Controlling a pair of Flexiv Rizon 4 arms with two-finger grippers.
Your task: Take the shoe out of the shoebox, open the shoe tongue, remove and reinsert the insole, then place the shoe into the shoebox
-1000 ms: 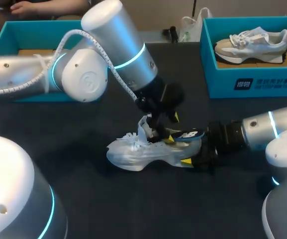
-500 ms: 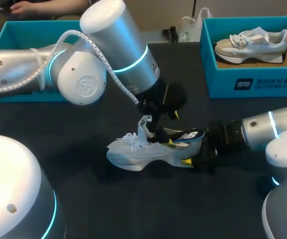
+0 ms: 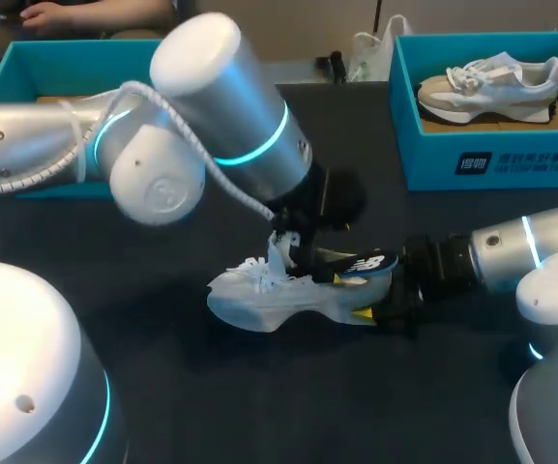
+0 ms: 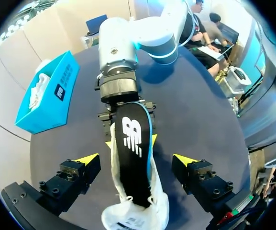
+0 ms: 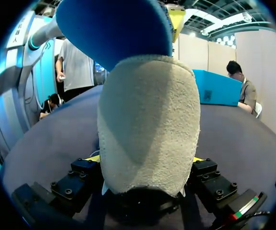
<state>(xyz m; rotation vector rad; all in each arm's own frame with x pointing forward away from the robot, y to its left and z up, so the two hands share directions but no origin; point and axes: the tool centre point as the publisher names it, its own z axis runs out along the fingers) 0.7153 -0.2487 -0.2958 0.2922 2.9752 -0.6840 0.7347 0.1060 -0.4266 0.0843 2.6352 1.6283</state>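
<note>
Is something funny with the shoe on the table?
Yes. The black insole sticks half out of the white shoe. Its back end is lifted over the heel, which the right gripper holds, instead of lying flat inside.

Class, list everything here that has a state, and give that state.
shoe: upright on the table, heel gripped.
insole: partly in the shoe, heel end sticking out.
left gripper: open, over the insole.
right gripper: shut on the shoe's heel.
right shoebox: open, holding a second shoe.
left shoebox: open.
</note>
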